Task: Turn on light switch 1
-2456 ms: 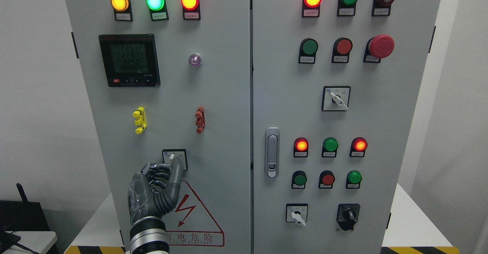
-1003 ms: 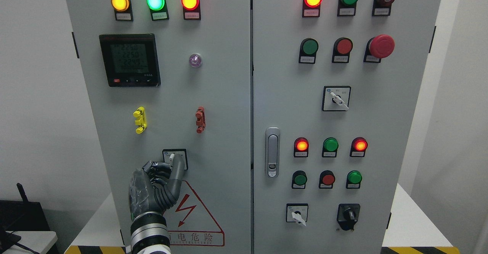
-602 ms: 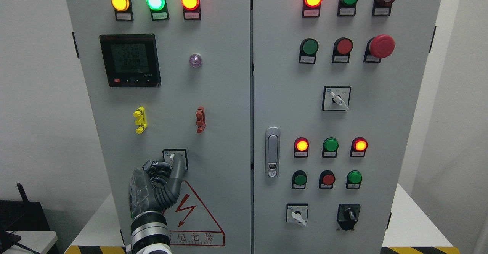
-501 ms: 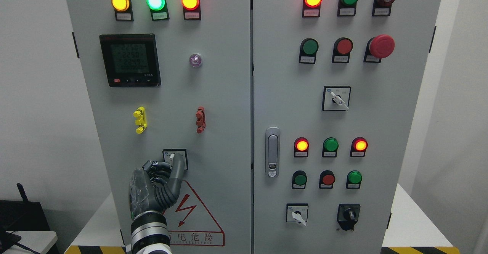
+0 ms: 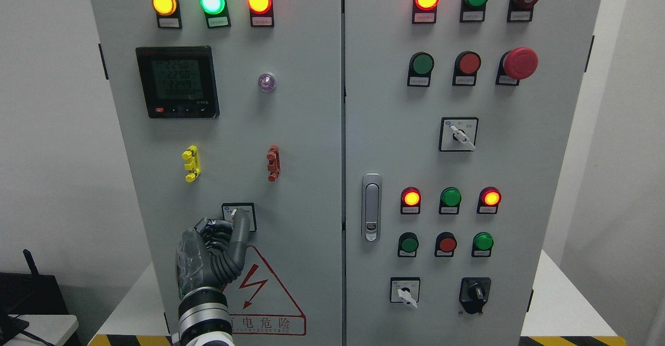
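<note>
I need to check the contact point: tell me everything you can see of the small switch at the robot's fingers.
The rotary switch is a square, black-framed white plate low on the left cabinet door, above the red warning triangle. Its small white lever points up-left. The left hand reaches up from below, one grey finger against the lever, covering the plate's middle.

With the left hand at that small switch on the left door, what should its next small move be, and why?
Probably twist the knob. The left hand has fingers curled with one fingertip at the selector switch, whose white lever still seems tilted up-left.

Bright, even indoor light; the picture is sharp throughout. Lit indicator lamps (image 5: 163,3) cast coloured glows on the grey cabinet (image 5: 291,128).
</note>
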Available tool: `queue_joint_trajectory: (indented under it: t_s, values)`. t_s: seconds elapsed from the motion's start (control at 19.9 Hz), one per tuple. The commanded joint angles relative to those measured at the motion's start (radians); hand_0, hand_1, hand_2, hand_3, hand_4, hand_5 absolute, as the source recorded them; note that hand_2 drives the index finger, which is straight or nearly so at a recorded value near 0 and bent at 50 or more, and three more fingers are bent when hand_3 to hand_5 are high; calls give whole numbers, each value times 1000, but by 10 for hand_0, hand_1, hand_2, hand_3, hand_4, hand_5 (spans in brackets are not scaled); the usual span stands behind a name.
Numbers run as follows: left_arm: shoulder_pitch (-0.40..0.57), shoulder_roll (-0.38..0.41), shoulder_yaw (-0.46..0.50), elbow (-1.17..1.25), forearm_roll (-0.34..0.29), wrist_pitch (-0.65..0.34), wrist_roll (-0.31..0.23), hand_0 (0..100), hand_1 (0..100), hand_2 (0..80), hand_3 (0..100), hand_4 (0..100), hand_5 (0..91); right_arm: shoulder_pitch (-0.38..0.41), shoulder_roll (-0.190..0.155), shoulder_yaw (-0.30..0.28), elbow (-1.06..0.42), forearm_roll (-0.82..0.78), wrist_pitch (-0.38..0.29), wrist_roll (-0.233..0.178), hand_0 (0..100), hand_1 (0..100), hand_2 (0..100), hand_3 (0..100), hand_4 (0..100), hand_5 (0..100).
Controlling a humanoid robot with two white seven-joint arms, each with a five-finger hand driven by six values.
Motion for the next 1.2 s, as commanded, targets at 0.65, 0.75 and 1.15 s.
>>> queue_joint_trajectory:
  t_s: [0.65,0.75,1.15]
  values:
    - [0,1,-14,3,1,26,-7,499,357,491,755,827,859,-1,0,17,0,-25,0,-1,120,389,0,0,0,0]
    - [0,1,-12,3,3,26,-7,507,331,492,757,828,859,1,0,17,0,-25,-1,-1,120,389,0,0,0,0]
    - [-2,1,-12,3,4,26,-5,575,234,484,767,831,859,-1,-1,17,0,-25,0,-1,120,389,0,0,0,0]
